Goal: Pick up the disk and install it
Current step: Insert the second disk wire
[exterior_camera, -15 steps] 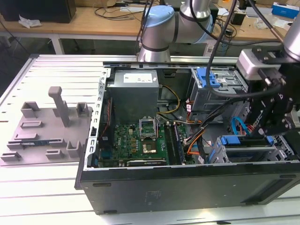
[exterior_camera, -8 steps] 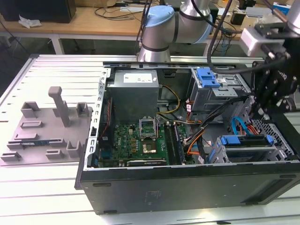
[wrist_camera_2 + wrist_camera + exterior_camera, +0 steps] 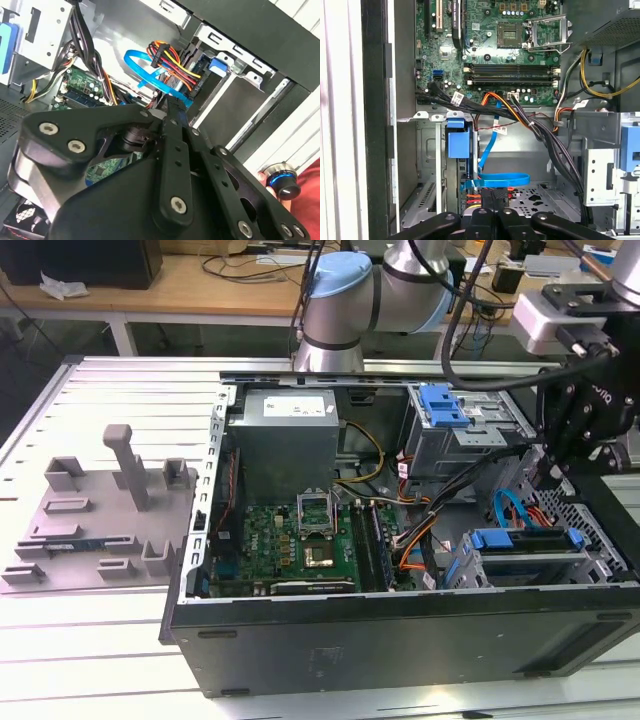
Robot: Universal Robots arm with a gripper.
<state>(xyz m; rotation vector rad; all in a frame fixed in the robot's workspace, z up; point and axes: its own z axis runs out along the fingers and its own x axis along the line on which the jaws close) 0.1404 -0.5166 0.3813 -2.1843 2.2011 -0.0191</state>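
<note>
Inside the open computer case [image 3: 400,640], toward the exterior view's right, the disk [image 3: 525,543] sat in the lower drive bay. Its bright blue carrier frame faced up between the bay's grey metal walls, and it lay level there. In the first wrist view the same disk [image 3: 459,145] appeared edge-on, with its blue frame end poking out of the bay beside the case's side wall.

The gripper [image 3: 548,472] hung above that corner of the case, a little behind the bay and clear of the disk. In the first wrist view its two black fingers [image 3: 487,205] were pressed together with nothing visible between them, so it was closed and empty. The closed tips [image 3: 494,192] pointed down at a flat blue data cable [image 3: 500,178] that looped across the case floor just beside the bay. In the second wrist view the gripper [image 3: 172,102] reached toward a bundle of red, yellow and orange wires [image 3: 170,62].

Farther into the case lay the green motherboard [image 3: 290,545], with the grey power-supply box [image 3: 290,435] behind it. A small blue latch on a grey metal cage [image 3: 445,405] sat at the far corner, well apart from the disk. The case rested on a slatted metal table [image 3: 100,660], and a grey moulded fixture [image 3: 100,510] lay beside it toward the exterior view's left.
</note>
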